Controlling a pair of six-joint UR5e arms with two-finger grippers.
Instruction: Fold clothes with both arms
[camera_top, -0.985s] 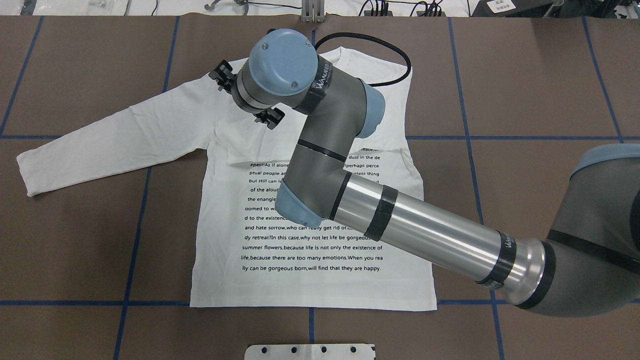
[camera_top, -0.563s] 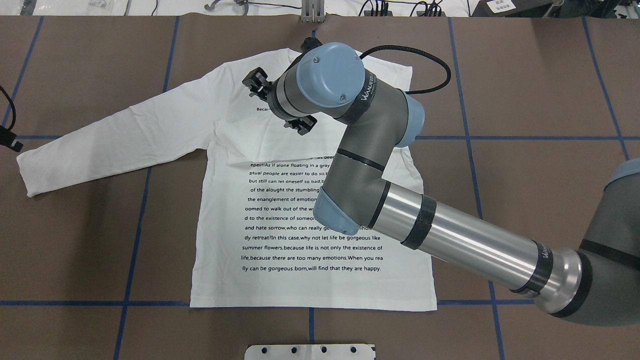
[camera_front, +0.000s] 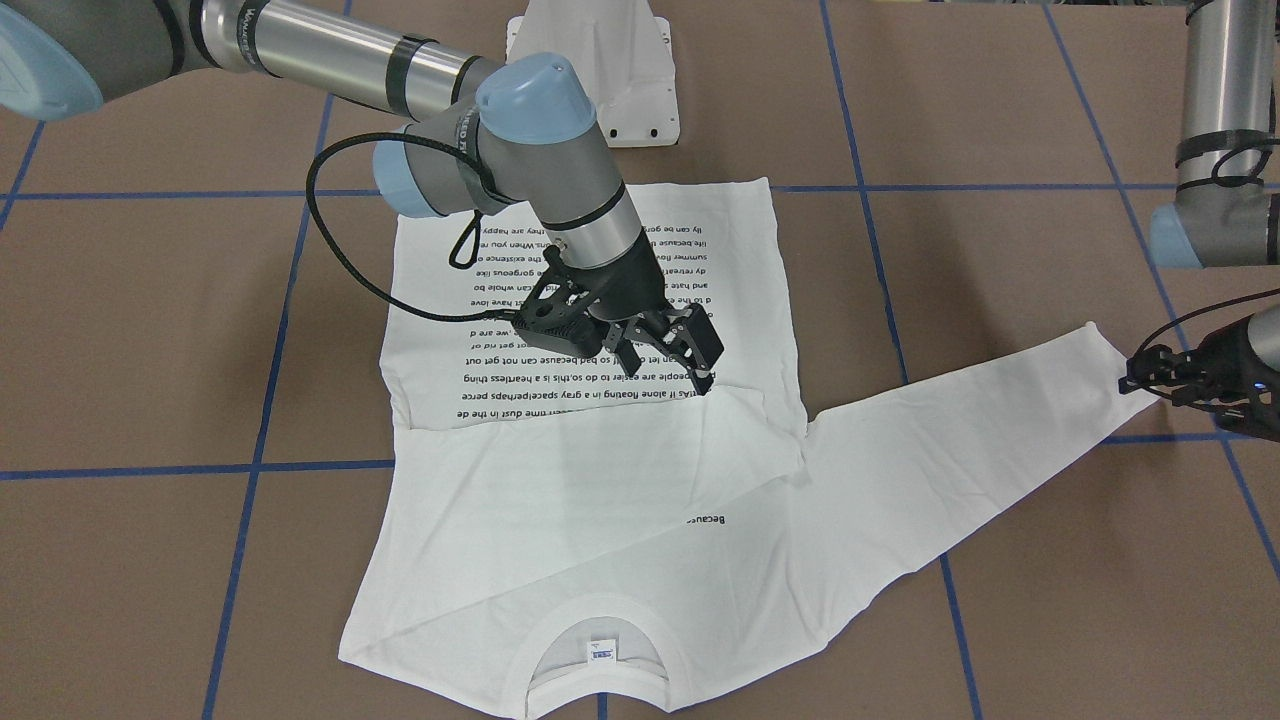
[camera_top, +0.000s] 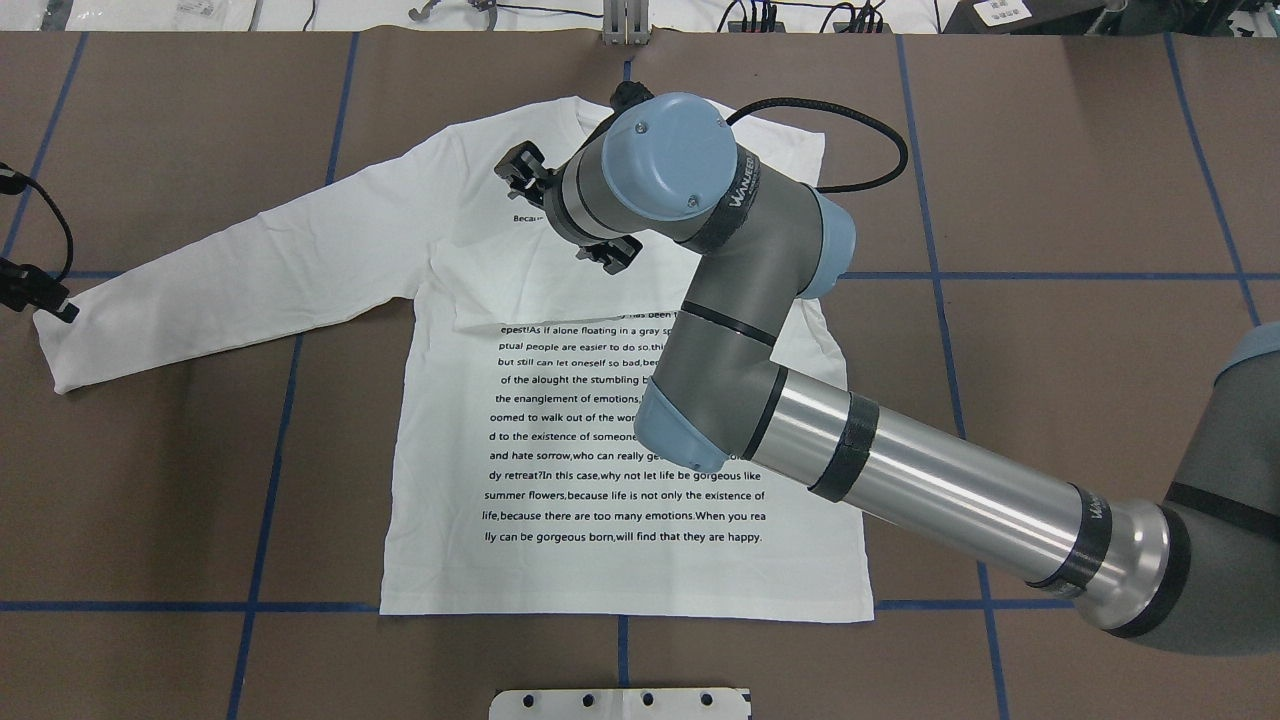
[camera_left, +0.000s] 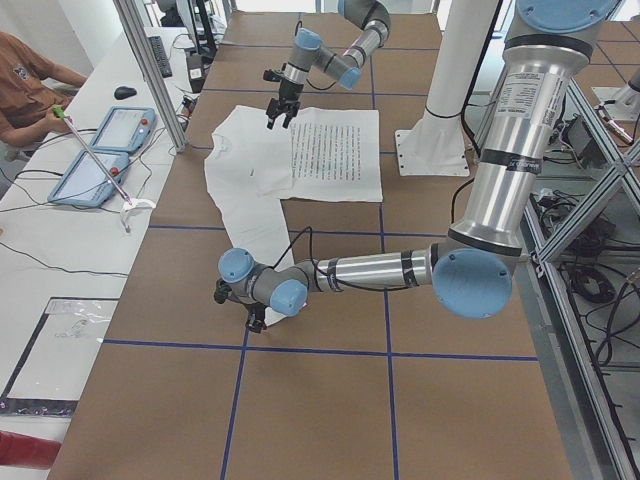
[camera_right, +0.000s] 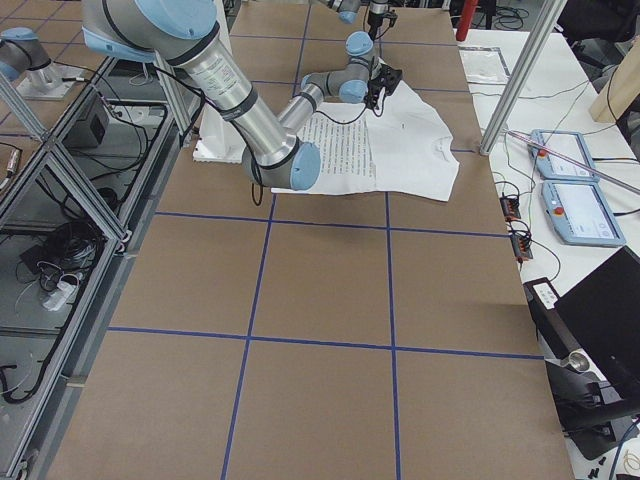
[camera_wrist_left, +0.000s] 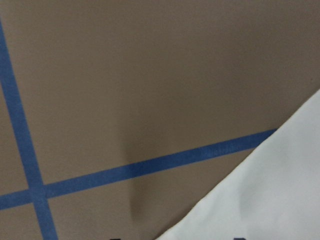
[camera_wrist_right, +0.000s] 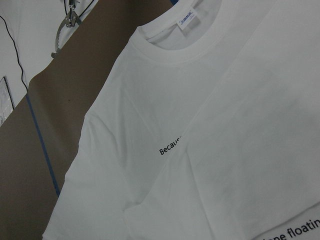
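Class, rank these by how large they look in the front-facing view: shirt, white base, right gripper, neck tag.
1. shirt
2. white base and right gripper: they look alike, and the gripper is nearer the camera, so unranked
3. neck tag

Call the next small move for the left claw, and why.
Probably lower the left claw onto the outstretched sleeve's cuff and pinch it: it is right there, the other sleeve already lies folded across the chest, and the right claw hangs open over the T-shirt.
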